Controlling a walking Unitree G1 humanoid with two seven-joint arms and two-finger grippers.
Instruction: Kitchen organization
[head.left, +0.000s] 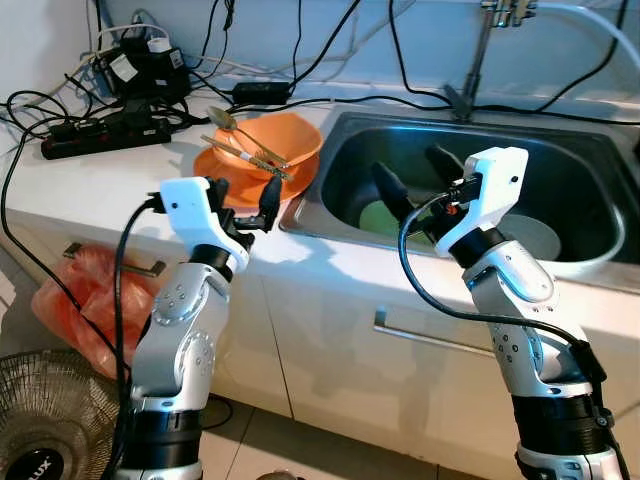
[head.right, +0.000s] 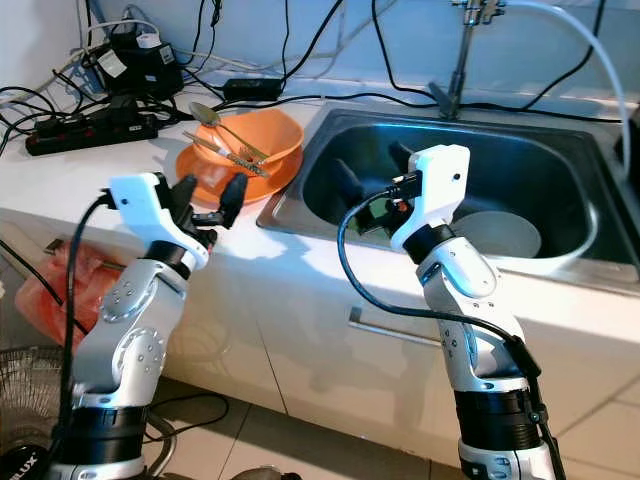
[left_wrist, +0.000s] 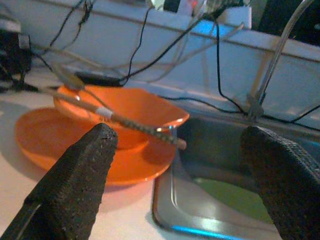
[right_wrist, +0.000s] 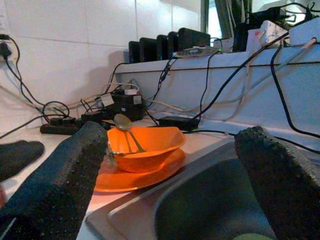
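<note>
Beside the sink (head.left: 330, 130) rim, left pincer (head.left: 245, 210) gapes.

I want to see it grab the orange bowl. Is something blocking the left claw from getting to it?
Nothing visible does. The left gripper is open, just in front of the orange bowl on its plate, with only bare counter between. Cutlery lies across the bowl.

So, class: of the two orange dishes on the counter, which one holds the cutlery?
The orange bowl, stacked on the flat orange plate; the cutlery rests across its rim.
</note>
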